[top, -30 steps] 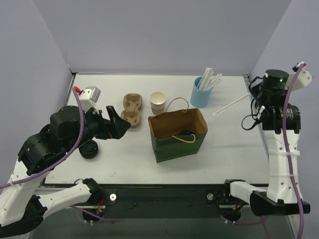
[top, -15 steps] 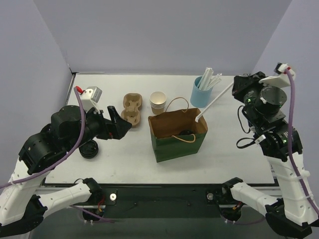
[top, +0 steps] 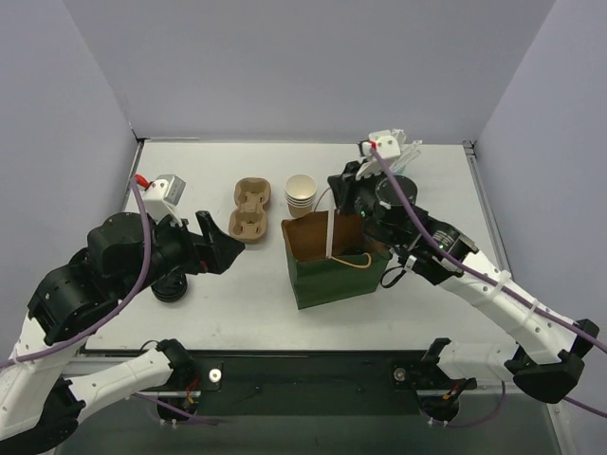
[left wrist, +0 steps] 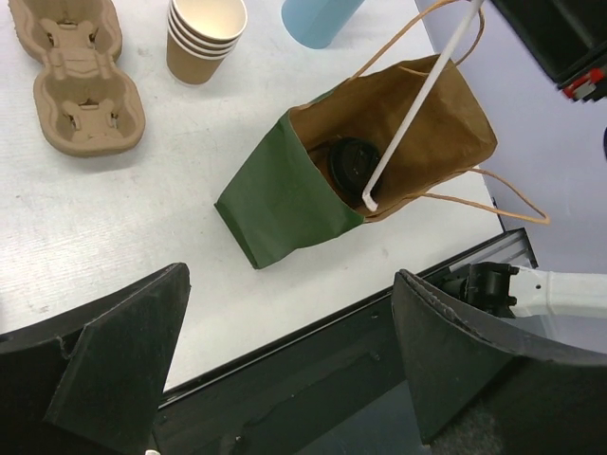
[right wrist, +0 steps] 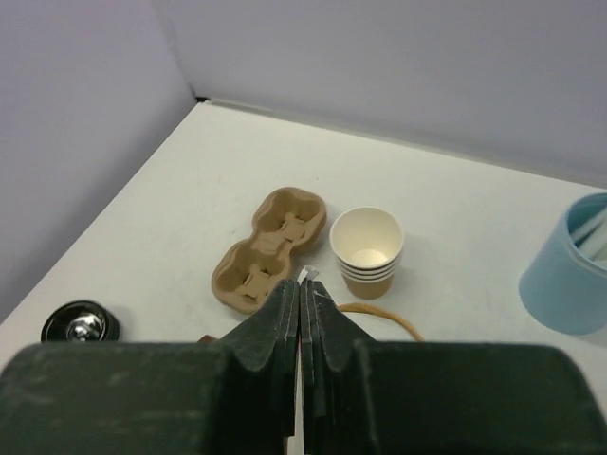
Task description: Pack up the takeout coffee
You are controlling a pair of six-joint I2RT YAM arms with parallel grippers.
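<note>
The takeout coffee's black lid (left wrist: pixel 350 164) shows inside the green and brown paper bag (top: pixel 337 273), which stands open at the table's middle; the bag also shows in the left wrist view (left wrist: pixel 270 204). My right gripper (top: pixel 340 196) hangs over the bag's mouth, shut on a white wrapped straw (top: pixel 329 234) whose lower end reaches into the bag beside the lid (left wrist: pixel 410 109). In the right wrist view the gripper (right wrist: pixel 303 286) is pressed together on the straw's tip (right wrist: pixel 307 275). My left gripper (top: pixel 226 241) is open and empty, left of the bag.
A pulp cup carrier (top: pixel 251 209) and a stack of lidless cups (top: pixel 301 194) sit behind the bag to the left. A blue holder with straws (right wrist: pixel 569 265) stands at the back, behind my right arm. A stack of black lids (top: pixel 171 286) lies under my left arm.
My right arm has swung in from the table's right side to above the bag, carrying the straw, which now points down into the bag. The left arm has barely moved.
</note>
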